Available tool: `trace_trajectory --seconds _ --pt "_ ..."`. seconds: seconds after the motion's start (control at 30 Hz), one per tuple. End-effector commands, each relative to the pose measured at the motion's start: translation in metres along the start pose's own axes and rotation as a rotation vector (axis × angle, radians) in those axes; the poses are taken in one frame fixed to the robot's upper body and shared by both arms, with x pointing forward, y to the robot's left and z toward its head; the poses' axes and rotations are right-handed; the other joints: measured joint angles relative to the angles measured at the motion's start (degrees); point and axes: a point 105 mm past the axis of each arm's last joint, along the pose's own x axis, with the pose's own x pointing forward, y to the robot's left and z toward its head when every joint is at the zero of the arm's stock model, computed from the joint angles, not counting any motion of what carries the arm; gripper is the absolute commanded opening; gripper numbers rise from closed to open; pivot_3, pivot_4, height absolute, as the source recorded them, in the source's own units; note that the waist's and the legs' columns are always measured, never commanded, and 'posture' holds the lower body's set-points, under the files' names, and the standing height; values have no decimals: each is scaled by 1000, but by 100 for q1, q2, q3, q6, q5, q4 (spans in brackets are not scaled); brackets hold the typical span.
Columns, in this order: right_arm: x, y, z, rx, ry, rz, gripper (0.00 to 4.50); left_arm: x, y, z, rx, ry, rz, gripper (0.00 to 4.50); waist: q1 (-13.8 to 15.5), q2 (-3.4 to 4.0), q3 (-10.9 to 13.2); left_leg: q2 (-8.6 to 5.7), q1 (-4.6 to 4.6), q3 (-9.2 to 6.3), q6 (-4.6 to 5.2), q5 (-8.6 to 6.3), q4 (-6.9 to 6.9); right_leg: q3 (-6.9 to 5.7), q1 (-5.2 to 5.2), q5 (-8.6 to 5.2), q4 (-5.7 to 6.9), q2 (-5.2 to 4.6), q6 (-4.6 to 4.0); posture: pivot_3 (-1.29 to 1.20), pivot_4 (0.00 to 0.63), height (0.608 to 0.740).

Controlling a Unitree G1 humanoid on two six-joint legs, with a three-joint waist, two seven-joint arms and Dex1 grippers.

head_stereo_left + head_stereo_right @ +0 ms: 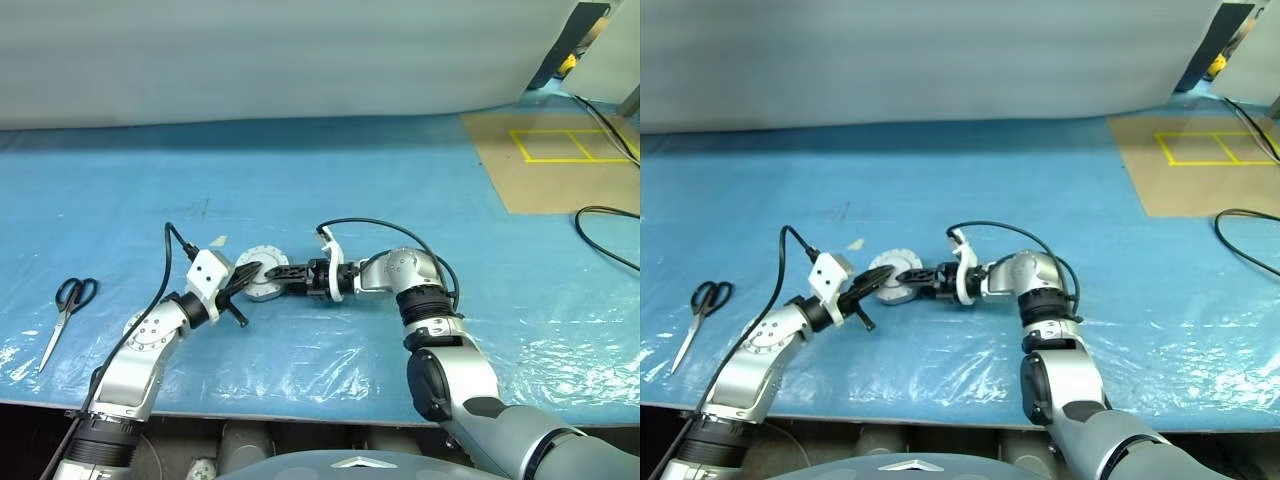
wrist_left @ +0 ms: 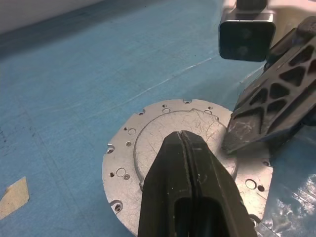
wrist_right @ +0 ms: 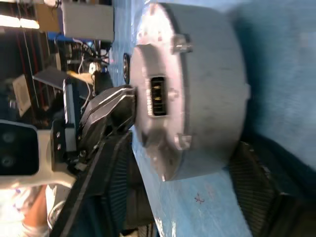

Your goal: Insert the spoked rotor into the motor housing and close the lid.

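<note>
The motor housing (image 3: 207, 74) is a short silver-grey cylinder held above the blue sheet at the table's middle (image 1: 263, 292). A flat round grey disc with small holes, the lid (image 2: 123, 158), covers its top. The spoked rotor is hidden. My left gripper (image 2: 182, 136) is shut, and its tips rest on the lid's centre from the left (image 1: 250, 273). My right gripper (image 3: 182, 143) comes in from the right, rolled on edge. It holds the housing's right edge, with one finger (image 2: 247, 133) on the lid and the other finger (image 3: 259, 187) at the base.
Black-handled scissors (image 1: 65, 310) lie at the far left of the blue sheet. A brown board with yellow tape lines (image 1: 560, 160) sits at the back right, and a black cable (image 1: 610, 235) loops beside it. A tan scrap (image 1: 217, 241) lies behind the left gripper.
</note>
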Motion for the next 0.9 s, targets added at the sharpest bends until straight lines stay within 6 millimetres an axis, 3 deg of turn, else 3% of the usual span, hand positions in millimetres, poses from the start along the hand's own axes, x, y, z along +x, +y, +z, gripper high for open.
trace_trajectory --seconds 0.03,0.17,0.43,0.63,0.73,0.9 --pt "2 6 3 21 -8 14 1886 -5 -2 -24 -29 99 0 0 0 10 6 1 0 0 0 0 0 0 0 0 0 0 0 0 150 740" --pt "-1 8 4 48 -13 36 1160 -4 -1 -22 -26 95 0 0 18 17 10 2 -7 1 -1 1 3 -3 -8 1 2 1 1 0 150 740" --pt "-1 6 -3 44 18 9 1138 -2 6 -13 -65 28 68 0 32 17 10 0 -10 1 -2 1 4 -6 -7 10 0 -1 17 0 150 740" --pt "-4 17 20 82 -132 107 1138 -17 50 26 -322 -267 336 0 12 -12 36 9 -21 1 -3 1 8 -6 -17 12 5 6 14 0 150 740" --pt "-7 26 33 115 -209 173 1138 -33 70 34 -475 -387 443 0 27 -21 57 39 -48 -1 -5 2 39 -20 -40 24 7 25 6 0 150 740" --pt "-12 42 47 144 -288 265 1138 -44 71 30 -648 -429 469 0 61 -41 84 41 -95 -14 -7 1 63 -39 -60 33 6 26 14 0 150 740"
